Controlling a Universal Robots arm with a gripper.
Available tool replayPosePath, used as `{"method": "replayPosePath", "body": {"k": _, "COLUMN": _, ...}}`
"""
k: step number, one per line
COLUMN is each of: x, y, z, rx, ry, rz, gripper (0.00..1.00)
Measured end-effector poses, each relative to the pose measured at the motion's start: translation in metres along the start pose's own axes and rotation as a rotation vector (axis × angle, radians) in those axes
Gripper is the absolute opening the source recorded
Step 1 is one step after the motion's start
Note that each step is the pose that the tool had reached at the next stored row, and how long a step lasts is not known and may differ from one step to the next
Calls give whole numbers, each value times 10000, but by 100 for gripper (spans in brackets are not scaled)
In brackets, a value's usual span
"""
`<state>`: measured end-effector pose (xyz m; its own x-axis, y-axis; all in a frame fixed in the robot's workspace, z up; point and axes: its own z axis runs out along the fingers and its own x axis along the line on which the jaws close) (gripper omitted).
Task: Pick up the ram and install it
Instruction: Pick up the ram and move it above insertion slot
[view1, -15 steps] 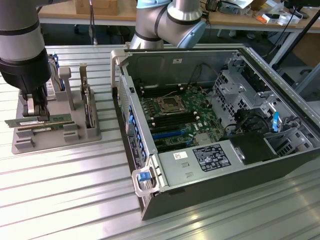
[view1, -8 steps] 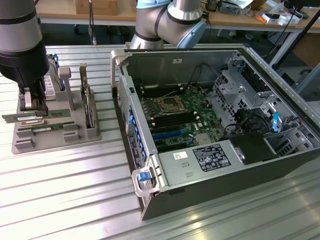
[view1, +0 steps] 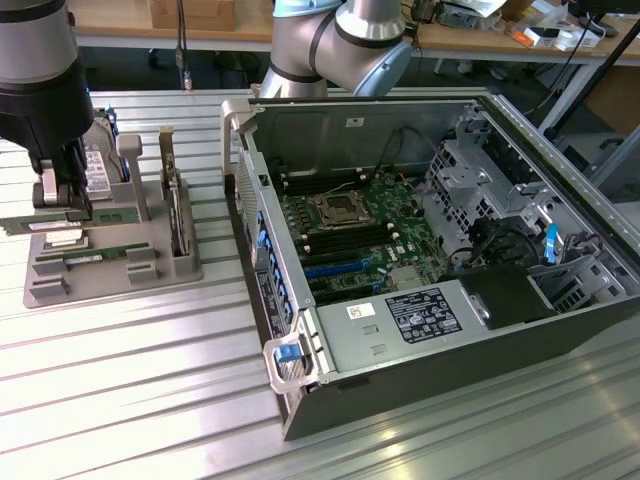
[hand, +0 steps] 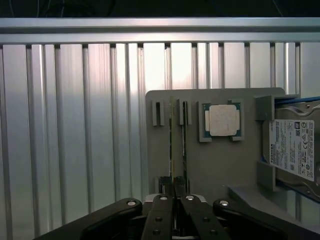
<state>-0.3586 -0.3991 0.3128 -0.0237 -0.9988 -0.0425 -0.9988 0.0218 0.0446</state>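
Note:
My black gripper (view1: 62, 203) hangs over the grey parts holder (view1: 45, 288) at the exterior view's left. Its fingers are shut on the ram (view1: 112, 215), a thin green stick lifted on edge out of its slot in the holder. The wrist view looks down the ram (hand: 171, 142) edge-on as a narrow line that runs in between the closed tips of the gripper (hand: 173, 181). A second green stick (view1: 95, 256) sits in the neighbouring slot (hand: 184, 145). The open computer case (view1: 520, 130) lies to the exterior view's right, its motherboard (view1: 345, 235) and memory slots exposed.
On the holder (hand: 210, 165) rest a square silver CPU chip (hand: 222, 120) and a hard drive (hand: 292, 150) with a white label. The ribbed aluminium table (view1: 130, 400) surrounds holder and case. The case wall (view1: 255, 240) stands between holder and motherboard. Workbenches with clutter line the back.

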Motion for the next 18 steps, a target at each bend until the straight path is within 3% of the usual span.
{"method": "replayPosePath", "body": {"k": 18, "x": -15, "y": 15, "z": -347, "rx": -3, "ry": -137, "rz": -6, "gripper": 12}}
